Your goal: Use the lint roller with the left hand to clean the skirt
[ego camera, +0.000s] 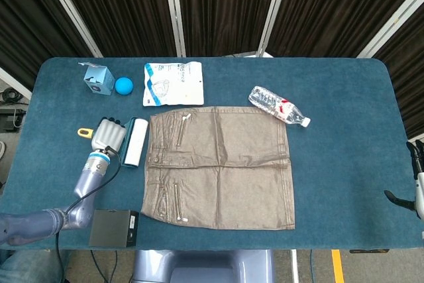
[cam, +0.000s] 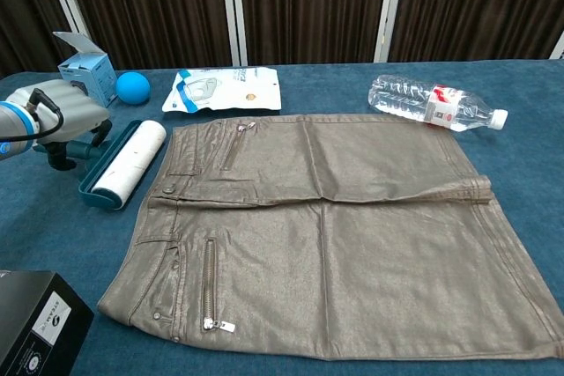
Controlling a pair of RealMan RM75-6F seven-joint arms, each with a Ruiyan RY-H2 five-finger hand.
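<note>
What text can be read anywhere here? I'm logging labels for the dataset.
None reads clearly.
White pouch: blue print, too blurred.
Water bottle: red and white label, too small.
Black box: round emblem and tiny white print, illegible.
Blue carton: no legible text.

- My blue-covered table [ego camera: 344,183] carries the skirt [ego camera: 222,167], spread flat.
- Lint roller [ego camera: 134,141] beside the skirt's left edge.
- Behind: bottle [ego camera: 278,105], pouch [ego camera: 173,83], ball [ego camera: 123,85], carton [ego camera: 97,78].
- Black box [ego camera: 114,228] near me.
</note>
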